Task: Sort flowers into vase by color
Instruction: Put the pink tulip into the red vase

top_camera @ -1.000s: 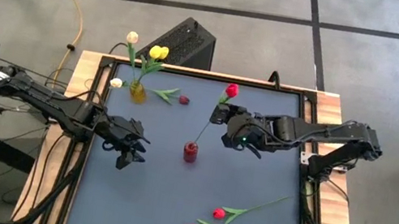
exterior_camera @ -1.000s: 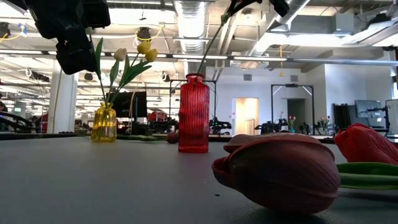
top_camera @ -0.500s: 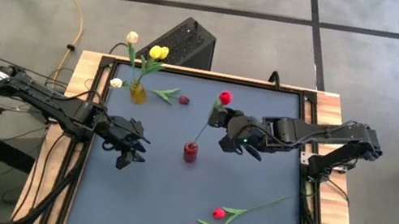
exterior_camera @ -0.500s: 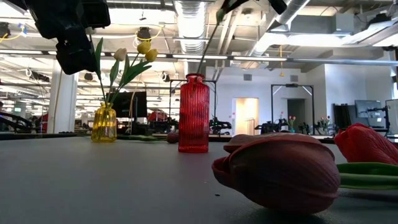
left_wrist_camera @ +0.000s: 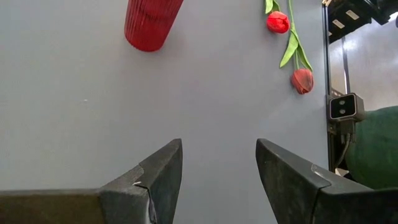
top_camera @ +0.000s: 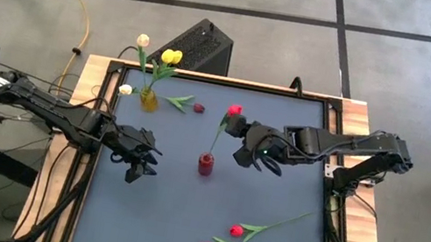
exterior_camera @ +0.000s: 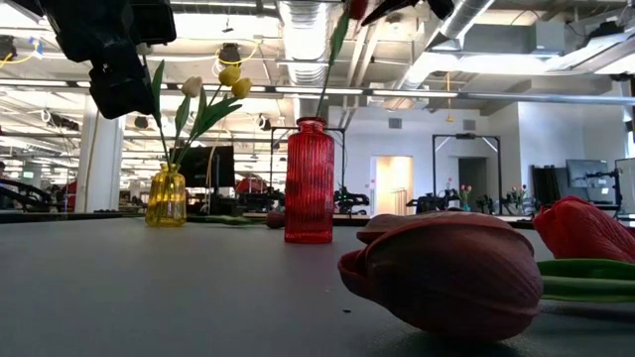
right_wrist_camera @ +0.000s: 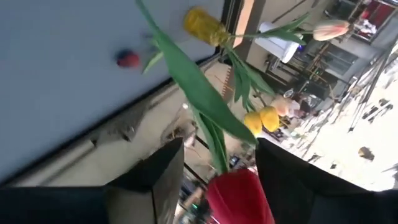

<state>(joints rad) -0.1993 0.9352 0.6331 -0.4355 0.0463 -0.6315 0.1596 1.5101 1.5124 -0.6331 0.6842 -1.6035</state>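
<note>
Two arms worked over the table (top_camera: 163,219). Right end effector (top_camera: 238,129) had released a red tulip (top_camera: 234,110), stem down in the red vase (top_camera: 206,165) (yellow vase (top_camera: 149,99) behind). Left end effector (top_camera: 143,162) hovered open, holding nothing.

Cut off and hidden parts

The red tulip (right_wrist_camera: 239,194) between the right gripper's fingers (right_wrist_camera: 155,180) is cut by the frame edge; its stem's lower end hides inside the red vase (top_camera: 206,165).
</note>
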